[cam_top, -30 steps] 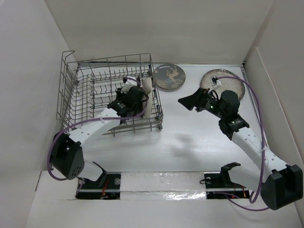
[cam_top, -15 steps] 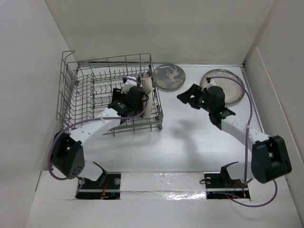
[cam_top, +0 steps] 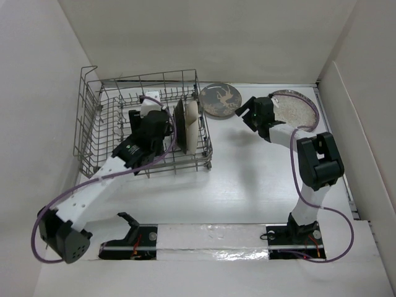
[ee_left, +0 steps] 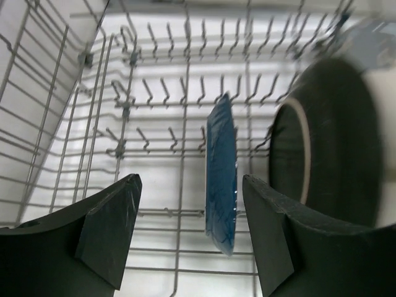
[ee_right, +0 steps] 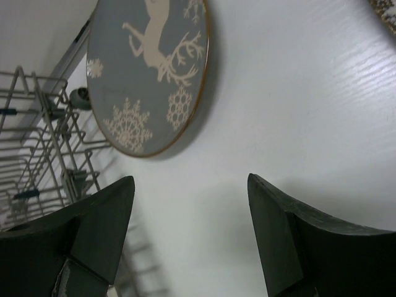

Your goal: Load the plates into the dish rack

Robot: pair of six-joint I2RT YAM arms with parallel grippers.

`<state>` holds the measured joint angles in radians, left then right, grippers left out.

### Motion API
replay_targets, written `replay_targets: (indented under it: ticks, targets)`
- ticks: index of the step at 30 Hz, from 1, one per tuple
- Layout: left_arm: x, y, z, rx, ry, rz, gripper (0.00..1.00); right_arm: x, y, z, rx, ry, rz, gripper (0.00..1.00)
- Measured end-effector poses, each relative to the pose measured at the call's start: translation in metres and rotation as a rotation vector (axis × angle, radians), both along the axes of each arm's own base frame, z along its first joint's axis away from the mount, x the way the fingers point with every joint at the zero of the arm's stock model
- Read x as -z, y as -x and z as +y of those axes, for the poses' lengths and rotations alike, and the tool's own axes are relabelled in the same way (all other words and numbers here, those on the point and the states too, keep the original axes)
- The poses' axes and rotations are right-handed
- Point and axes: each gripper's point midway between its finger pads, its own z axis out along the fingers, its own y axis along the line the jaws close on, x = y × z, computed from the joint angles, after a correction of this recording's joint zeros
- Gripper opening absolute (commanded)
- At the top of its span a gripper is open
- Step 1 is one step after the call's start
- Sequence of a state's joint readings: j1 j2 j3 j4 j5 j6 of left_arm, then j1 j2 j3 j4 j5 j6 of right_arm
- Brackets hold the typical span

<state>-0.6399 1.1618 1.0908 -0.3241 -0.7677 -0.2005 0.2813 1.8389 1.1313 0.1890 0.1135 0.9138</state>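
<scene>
The dish rack (cam_top: 99, 127) stands at the back left. Two plates stand on edge at its right end: a dark brown one with a cream rim (cam_top: 179, 125) and a cream one (cam_top: 193, 122) behind it. My left gripper (cam_top: 154, 124) is inside the rack, just left of them, open and empty. In the left wrist view the dark brown plate (ee_left: 322, 154) is right of my open gripper (ee_left: 190, 182). The deer plate (cam_top: 221, 100) lies flat right of the rack, with my open right gripper (cam_top: 246, 111) beside it. In the right wrist view the deer plate (ee_right: 148, 68) lies beyond that gripper (ee_right: 189, 179). The speckled plate (cam_top: 298, 111) lies far right.
A thin blue upright piece (ee_left: 221, 185) stands among the rack's tines (ee_left: 167, 93), between my left fingers in that view. The rack's corner (ee_right: 43, 124) shows left of the deer plate. White walls enclose the table at the back and on both sides.
My left gripper has opened, let go of the dark brown plate and risen; the plate now stands in the rack. My right arm has swung back and left toward the deer plate.
</scene>
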Motion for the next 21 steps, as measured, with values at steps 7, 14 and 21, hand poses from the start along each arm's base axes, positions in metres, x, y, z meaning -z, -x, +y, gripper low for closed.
replay_targets:
  ticks: [7, 14, 21]
  targets:
    - [-0.088, 0.031, 0.0, 0.125, 0.263, -0.274, 0.6, 0.016, -0.032, 0.007, 0.082, -0.012, 0.048, 0.67]
    - [-0.113, 0.054, -0.008, 0.256, 0.371, -0.358, 0.6, 0.058, -0.056, 0.023, 0.108, -0.039, 0.151, 0.57]
    - [-0.118, 0.065, -0.02, 0.349, 0.416, -0.369, 0.59, 0.061, -0.076, 0.048, 0.12, -0.144, 0.167, 0.49]
